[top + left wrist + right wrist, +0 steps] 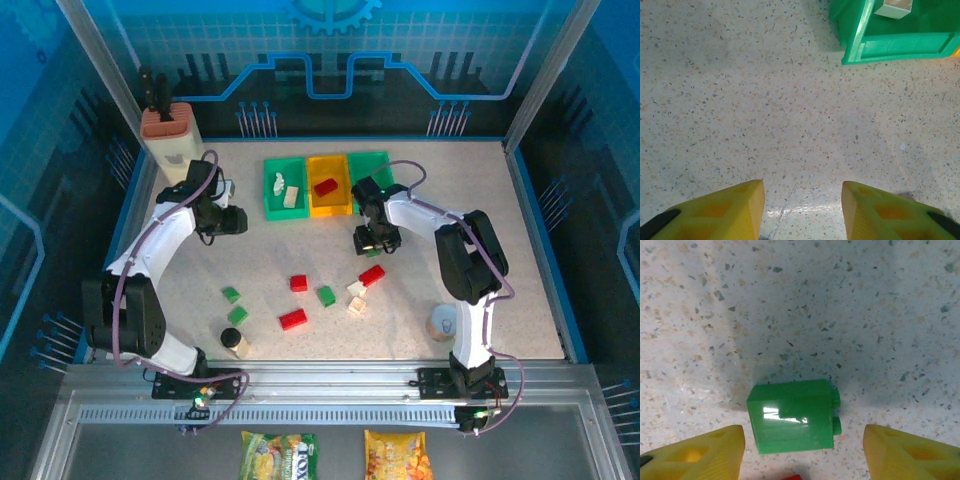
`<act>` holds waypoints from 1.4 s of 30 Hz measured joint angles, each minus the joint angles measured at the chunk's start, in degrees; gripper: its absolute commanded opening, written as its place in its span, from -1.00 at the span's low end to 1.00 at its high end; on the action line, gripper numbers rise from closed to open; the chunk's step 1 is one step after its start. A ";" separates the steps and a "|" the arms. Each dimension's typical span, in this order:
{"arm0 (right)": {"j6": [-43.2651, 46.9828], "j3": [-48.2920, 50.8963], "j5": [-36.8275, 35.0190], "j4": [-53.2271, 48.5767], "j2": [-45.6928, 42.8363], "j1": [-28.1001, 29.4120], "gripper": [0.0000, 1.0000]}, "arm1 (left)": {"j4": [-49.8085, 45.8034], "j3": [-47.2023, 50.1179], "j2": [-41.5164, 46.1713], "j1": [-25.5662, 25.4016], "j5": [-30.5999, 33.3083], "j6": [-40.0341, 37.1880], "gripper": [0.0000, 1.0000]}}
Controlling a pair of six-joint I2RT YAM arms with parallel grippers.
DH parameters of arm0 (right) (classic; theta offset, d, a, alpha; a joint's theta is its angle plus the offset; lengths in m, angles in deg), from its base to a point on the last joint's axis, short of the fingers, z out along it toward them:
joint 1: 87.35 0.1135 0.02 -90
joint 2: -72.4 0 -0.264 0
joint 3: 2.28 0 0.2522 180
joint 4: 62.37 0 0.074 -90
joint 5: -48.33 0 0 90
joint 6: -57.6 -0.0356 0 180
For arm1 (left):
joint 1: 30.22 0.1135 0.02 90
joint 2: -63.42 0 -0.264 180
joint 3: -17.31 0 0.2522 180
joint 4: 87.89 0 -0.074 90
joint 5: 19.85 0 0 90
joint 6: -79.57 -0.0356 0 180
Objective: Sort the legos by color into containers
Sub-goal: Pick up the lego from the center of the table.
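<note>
Right pincer [803, 439], jaws apart, straddles a glossy green plastic lego brick [790, 416], long axis crosswise, studs pointing right.

Ahead of our left gripper [802, 192] the table [765, 110] lies bare, and nothing sits between its spread fingers; a green bin [890, 45] stands at upper right there. Our right gripper [803, 440] has a green brick [792, 422] between its spread fingers, with a bare gap on each side. From above we see loose bricks [326, 296] scattered mid-table, a jar [233, 340] and a cup [443, 323] near the front edge, and a knife block [170, 135] in the far left corner. The table's right side is open.
</note>
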 measured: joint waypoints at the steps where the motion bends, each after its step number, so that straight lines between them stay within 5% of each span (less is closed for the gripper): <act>1: 0.17 -0.02 0.00 0.02 0.31 -0.07 0.27 | 0.07 0.07 0.00 0.00 -0.09 0.00 -0.08; 25: 1.03 -1.16 1.05 0.57 2.82 -0.11 -0.05 | 0.35 0.15 0.00 0.39 -0.37 0.00 -0.09; 42: 1.20 -9.38 0.74 -1.90 2.78 -0.79 -0.08 | 0.35 0.15 0.00 0.39 -0.48 0.00 -0.09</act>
